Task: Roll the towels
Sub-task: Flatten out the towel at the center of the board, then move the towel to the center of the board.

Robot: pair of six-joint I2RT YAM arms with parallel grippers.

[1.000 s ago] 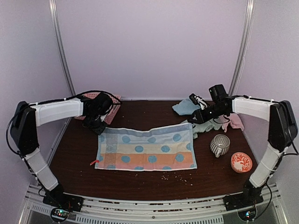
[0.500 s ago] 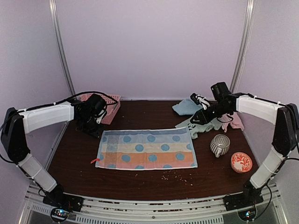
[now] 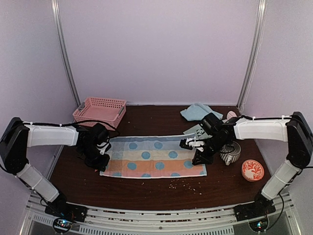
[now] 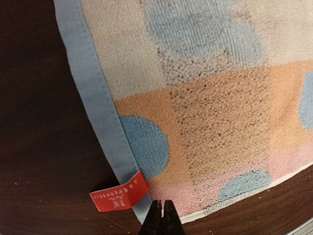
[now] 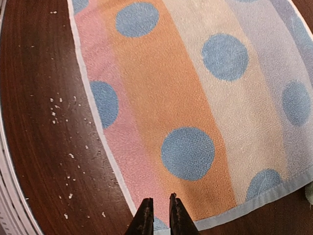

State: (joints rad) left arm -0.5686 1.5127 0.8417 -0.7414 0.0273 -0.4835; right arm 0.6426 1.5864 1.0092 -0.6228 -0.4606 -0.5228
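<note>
A striped pastel towel (image 3: 154,156) with blue dots lies spread flat in the middle of the table. My left gripper (image 3: 101,165) is low over its near left corner, beside the red tag (image 4: 119,192). In the left wrist view the left gripper (image 4: 163,216) has its tips pressed together at the towel's (image 4: 220,122) edge. My right gripper (image 3: 201,160) is over the near right corner. In the right wrist view the right gripper (image 5: 159,214) shows a narrow gap between its tips above the towel's (image 5: 195,98) hem. A light blue towel (image 3: 197,111), a sage green one (image 3: 195,130) and a pink one (image 3: 231,115) lie at the back right.
A pink basket (image 3: 100,110) stands at the back left. A ribbed mug (image 3: 230,152) and a red patterned bowl (image 3: 252,170) sit right of the spread towel, close to my right arm. Crumbs (image 3: 183,184) dot the dark table near its front edge.
Both arms have swung from the towel's far corners down to its near corners, and both sets of jaws have narrowed. The towel's far edge now lies flat.
</note>
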